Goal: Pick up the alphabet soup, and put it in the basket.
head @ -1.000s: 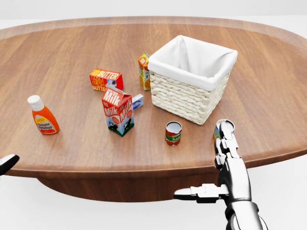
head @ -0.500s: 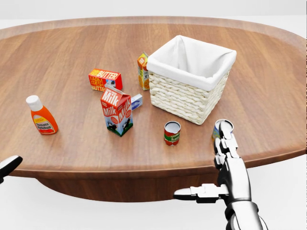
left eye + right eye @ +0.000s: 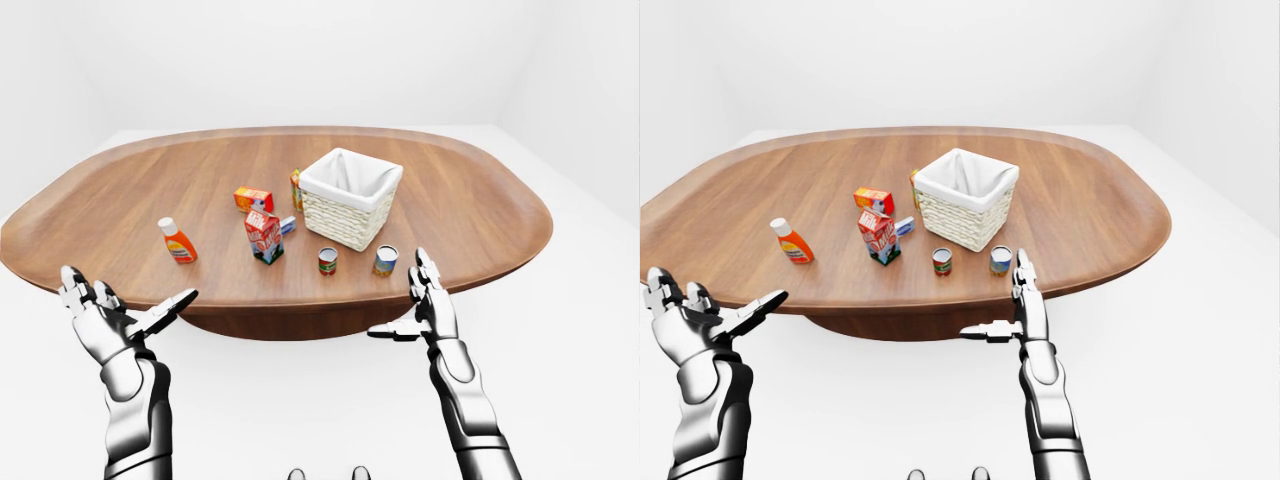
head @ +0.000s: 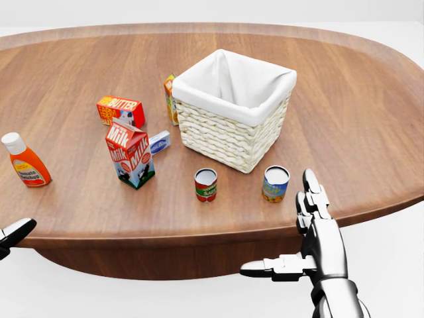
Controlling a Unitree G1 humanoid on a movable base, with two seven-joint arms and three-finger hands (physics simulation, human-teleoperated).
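The alphabet soup (image 4: 275,183), a small can with a blue and yellow label, stands upright on the wooden table (image 4: 358,119), just below the basket's right corner in the head view. The white-lined wicker basket (image 4: 225,139) sits above it, holding nothing that I can see. My right hand (image 4: 286,225) is open at the table's near edge, its fingertips (image 4: 311,189) just right of and below the can, not touching it. My left hand (image 3: 130,292) is open too, held off the table at the lower left of the left-eye view.
A red-labelled can (image 4: 205,184) stands left of the soup. Further left are a milk carton (image 4: 129,154), a small blue-white box (image 4: 159,142), a butter box (image 4: 120,110) and a ketchup bottle (image 4: 25,165). An orange carton (image 4: 170,99) leans by the basket's left side.
The things on the table have shifted left, while the table's edges have stayed in place. The soup can, earlier behind my right fingertips, now shows fully to their left.
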